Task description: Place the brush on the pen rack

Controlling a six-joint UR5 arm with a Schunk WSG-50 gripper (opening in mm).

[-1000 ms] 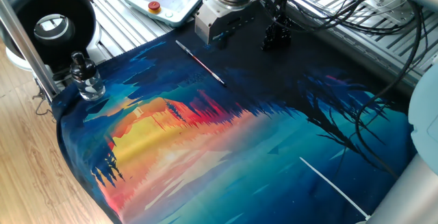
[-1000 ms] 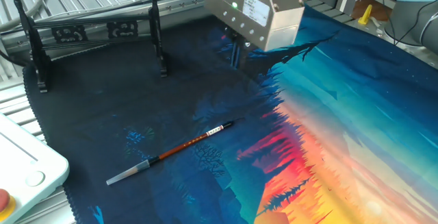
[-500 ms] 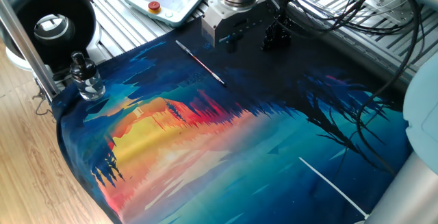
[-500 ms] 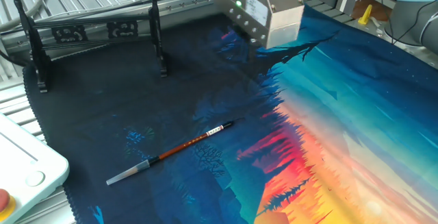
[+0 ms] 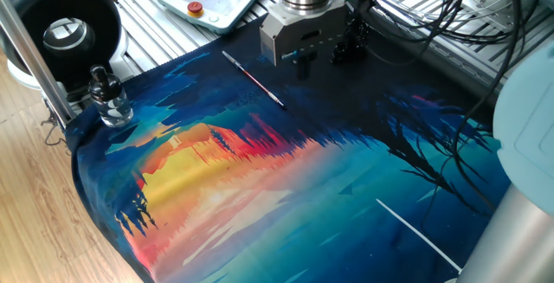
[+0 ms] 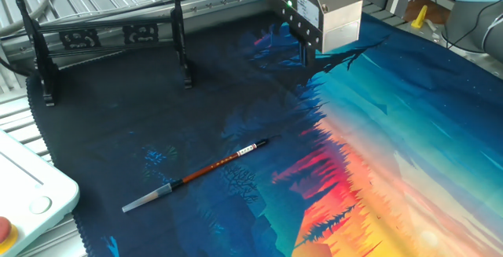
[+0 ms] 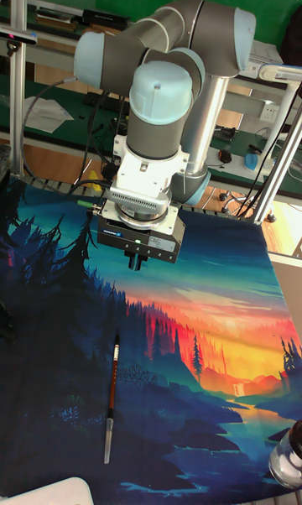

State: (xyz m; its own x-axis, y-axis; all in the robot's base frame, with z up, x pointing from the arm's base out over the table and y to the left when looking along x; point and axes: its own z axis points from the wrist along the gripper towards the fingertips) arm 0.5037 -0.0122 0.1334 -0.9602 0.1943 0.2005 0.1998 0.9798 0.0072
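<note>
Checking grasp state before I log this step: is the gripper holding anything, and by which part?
Nothing is held. The gripper hangs above the mat with nothing between its fingers, and the brush lies flat on the mat, apart from it.

The gripper (image 5: 302,61) body leaves its own fingers in sight in the tall fixed view, where they sit close together. The pen rack (image 5: 344,49) just behind it is partly blocked by that body and the cables, notches too dark to make out. The white rod (image 5: 418,234), well away from the gripper, runs off the bottom edge. The brush (image 7: 111,393) tip stands out against the dark cloth.
</note>
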